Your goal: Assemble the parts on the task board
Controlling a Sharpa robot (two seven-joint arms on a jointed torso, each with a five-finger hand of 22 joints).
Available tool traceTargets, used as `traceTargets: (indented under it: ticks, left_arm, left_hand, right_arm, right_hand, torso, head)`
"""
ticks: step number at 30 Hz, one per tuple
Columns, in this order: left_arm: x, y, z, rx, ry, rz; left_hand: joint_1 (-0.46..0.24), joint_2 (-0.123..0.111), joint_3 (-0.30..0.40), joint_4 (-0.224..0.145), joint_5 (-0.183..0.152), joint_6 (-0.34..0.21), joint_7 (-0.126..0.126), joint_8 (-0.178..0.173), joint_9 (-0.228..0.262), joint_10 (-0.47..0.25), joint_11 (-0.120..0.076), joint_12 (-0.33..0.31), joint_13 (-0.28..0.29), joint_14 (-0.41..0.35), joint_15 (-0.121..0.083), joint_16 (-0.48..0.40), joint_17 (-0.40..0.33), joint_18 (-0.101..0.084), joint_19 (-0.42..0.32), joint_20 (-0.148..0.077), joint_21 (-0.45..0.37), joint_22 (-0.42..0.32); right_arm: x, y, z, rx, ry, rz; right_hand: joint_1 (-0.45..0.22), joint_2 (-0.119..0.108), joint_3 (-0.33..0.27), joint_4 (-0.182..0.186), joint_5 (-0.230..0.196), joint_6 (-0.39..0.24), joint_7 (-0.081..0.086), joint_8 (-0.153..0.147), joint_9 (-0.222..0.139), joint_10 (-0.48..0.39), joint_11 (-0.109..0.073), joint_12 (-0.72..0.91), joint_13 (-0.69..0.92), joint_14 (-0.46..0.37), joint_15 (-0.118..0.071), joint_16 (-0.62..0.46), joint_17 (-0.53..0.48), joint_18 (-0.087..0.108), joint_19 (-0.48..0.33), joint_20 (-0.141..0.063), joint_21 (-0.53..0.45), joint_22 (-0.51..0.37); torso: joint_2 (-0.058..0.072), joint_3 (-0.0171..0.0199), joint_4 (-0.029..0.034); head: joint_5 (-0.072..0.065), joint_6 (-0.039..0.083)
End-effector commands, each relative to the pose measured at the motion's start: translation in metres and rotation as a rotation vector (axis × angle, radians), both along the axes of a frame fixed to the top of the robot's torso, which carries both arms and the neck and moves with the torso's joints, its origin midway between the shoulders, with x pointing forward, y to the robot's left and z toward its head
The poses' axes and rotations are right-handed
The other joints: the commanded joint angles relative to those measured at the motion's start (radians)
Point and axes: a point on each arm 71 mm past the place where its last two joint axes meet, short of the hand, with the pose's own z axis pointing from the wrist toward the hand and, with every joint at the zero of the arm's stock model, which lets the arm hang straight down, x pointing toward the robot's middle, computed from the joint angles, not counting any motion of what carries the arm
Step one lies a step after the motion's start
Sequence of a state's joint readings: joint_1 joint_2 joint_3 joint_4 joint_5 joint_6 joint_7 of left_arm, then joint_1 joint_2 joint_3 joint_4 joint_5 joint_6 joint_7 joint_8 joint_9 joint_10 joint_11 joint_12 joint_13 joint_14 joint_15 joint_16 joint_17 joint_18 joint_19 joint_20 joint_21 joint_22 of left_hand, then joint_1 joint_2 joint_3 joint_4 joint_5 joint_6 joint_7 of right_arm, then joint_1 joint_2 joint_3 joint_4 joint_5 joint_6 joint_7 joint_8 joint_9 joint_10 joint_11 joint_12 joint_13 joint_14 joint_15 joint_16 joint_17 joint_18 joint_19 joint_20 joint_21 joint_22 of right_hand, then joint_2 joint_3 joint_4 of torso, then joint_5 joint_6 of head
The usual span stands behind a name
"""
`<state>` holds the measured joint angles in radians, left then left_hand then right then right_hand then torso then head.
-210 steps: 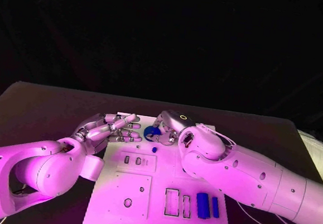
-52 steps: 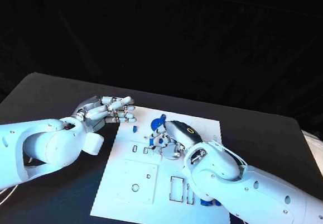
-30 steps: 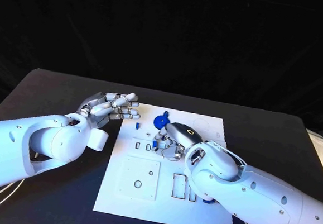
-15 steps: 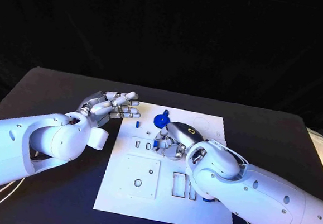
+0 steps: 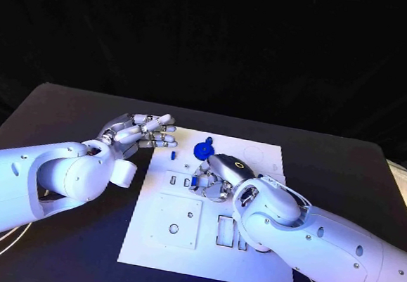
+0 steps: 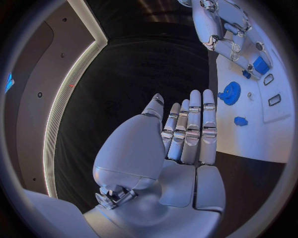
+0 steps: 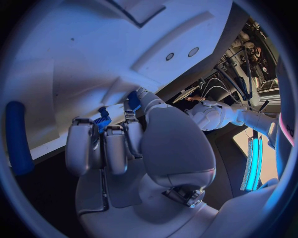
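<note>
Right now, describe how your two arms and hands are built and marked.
Both arms are smooth, rounded white shells with small round holes in the casing. The left hand and right hand are silver, many-fingered and segmented, with white palm covers. The back of the right hand carries a dark oval patch with a small yellow ring. Thin white cables trail below each arm.

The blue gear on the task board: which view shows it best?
The left wrist view: the blue gear lies unobstructed on the task board, teeth visible. The head view shows it small, beyond the right hand. In the right wrist view I cannot identify it.
</note>
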<state>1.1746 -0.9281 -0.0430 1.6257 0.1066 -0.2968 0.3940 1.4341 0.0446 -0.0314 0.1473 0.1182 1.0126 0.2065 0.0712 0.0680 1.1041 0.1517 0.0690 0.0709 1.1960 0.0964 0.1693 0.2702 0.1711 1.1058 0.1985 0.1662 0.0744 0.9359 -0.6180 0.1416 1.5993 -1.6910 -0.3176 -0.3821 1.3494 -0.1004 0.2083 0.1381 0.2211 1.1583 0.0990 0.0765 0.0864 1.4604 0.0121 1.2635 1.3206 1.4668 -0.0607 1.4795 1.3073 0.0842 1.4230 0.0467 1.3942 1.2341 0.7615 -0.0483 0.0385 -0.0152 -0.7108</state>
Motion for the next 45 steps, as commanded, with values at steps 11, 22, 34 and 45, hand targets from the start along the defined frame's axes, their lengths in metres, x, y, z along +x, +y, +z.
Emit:
traceTargets:
  ticks: [11, 22, 34, 45]
  left_arm:
    - [0.000, -0.002, 0.001, -0.015, -0.007, -0.017]
    - [0.000, -0.002, 0.001, -0.011, -0.004, -0.014]
    - [0.002, -0.003, -0.001, 0.095, -0.026, -0.026]
    - [-0.004, -0.005, -0.020, 0.545, 0.187, -0.147]
  left_hand:
    - [0.012, -0.001, 0.001, -0.007, 0.004, -0.006, 0.003, -0.004, 0.001, -0.008, 0.001, -0.005, 0.000, -0.008, 0.000, -0.006, 0.002, 0.010, -0.001, 0.006, -0.006, -0.001]
    - [0.010, -0.001, 0.000, -0.007, 0.004, -0.009, 0.005, -0.006, 0.000, -0.011, 0.002, -0.006, -0.001, -0.009, 0.001, -0.007, 0.003, 0.010, -0.001, 0.006, -0.007, -0.002]
    - [-0.003, 0.003, 0.004, -0.014, 0.004, 0.017, -0.023, 0.007, 0.005, 0.053, -0.034, 0.014, 0.008, 0.152, -0.048, 0.086, 0.083, 0.014, 0.126, -0.040, 0.056, 0.031]
    - [-0.050, -0.027, 0.025, 0.019, 0.005, 0.069, -0.086, 0.052, 0.026, 0.250, -0.116, 0.247, 0.181, 0.342, -0.135, 1.159, 1.047, -0.029, 0.360, -0.137, 0.505, 0.419]
  right_arm:
    - [-0.001, -0.006, -0.009, -0.021, 0.017, -0.028]
    - [-0.002, -0.007, 0.000, 0.096, -0.057, -0.048]
    - [-0.013, -0.025, 0.039, 0.417, -0.240, 0.004]
    - [-0.003, -0.082, 0.086, 0.685, -0.129, 0.020]
  right_hand:
    - [-0.035, -0.063, -0.064, 0.016, -0.032, -0.154, 0.037, -0.016, -0.022, -0.050, 0.034, -0.088, -0.003, 0.075, 0.032, -0.013, 0.129, -0.013, -0.014, 0.026, -0.009, -0.010]
    - [-0.027, -0.057, -0.167, 0.084, -0.015, -0.158, 0.036, -0.006, -0.013, -0.040, 0.036, -0.062, 0.007, 0.079, 0.035, -0.001, 0.143, -0.017, -0.002, 0.033, 0.006, 0.017]
    - [-0.017, -0.058, -0.186, 0.102, 0.018, -0.147, 0.033, -0.005, -0.011, -0.029, 0.033, -0.038, 0.021, 0.083, 0.032, 0.012, 0.159, -0.025, 0.018, 0.030, 0.030, 0.058]
    - [0.050, -0.007, -0.175, 0.083, -0.015, -0.154, 0.037, -0.011, -0.014, -0.064, 0.035, -0.101, -0.023, 0.072, 0.033, -0.020, 0.121, -0.017, -0.005, 0.031, 0.005, 0.018]
  torso:
    - [0.000, 0.0007, 0.0002]
    - [0.000, 0.0009, 0.0003]
    - [-0.007, 0.0033, -0.0061]
    - [-0.036, 0.0198, -0.0196]
  head:
    - [-0.006, -0.001]
    - [-0.008, -0.001]
    - [-0.007, 0.009]
    - [0.009, 0.003]
